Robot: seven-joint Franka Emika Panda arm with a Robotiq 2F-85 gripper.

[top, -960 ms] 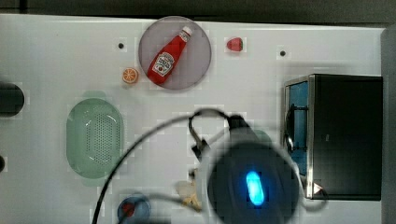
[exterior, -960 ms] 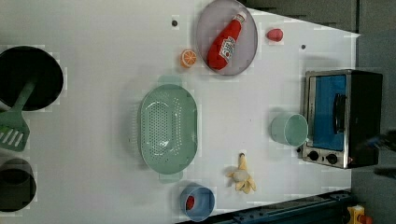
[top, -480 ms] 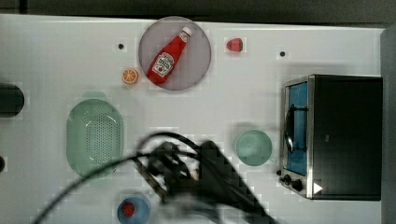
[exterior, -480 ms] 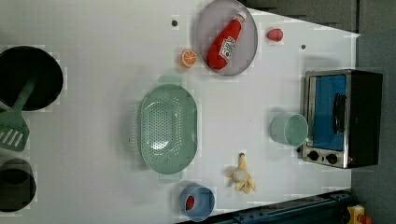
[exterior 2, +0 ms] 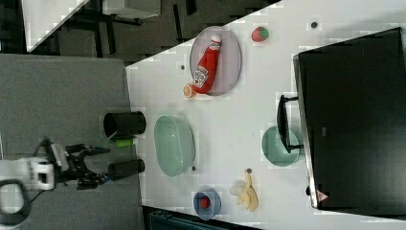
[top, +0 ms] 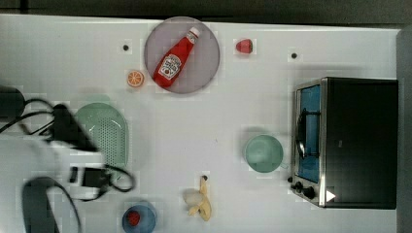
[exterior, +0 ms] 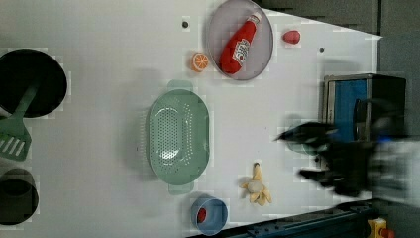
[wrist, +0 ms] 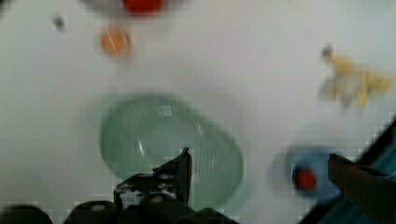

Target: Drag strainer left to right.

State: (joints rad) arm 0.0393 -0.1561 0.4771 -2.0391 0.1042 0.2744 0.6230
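Strainer (wrist: 168, 144) below end effector (wrist: 261, 163), jaws wide, empty.

White, rounded Franka arm (exterior 2: 19, 179) w/ a black band near the wrist. Black gripper (exterior 2: 98, 167) w/ two slim dark fingers (wrist: 183, 168), screw heads on its base. Black cables (top: 34, 116) loop round the wrist block.

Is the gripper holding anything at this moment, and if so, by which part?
Nothing is held. The gripper is open above the table, and the strainer lies untouched.
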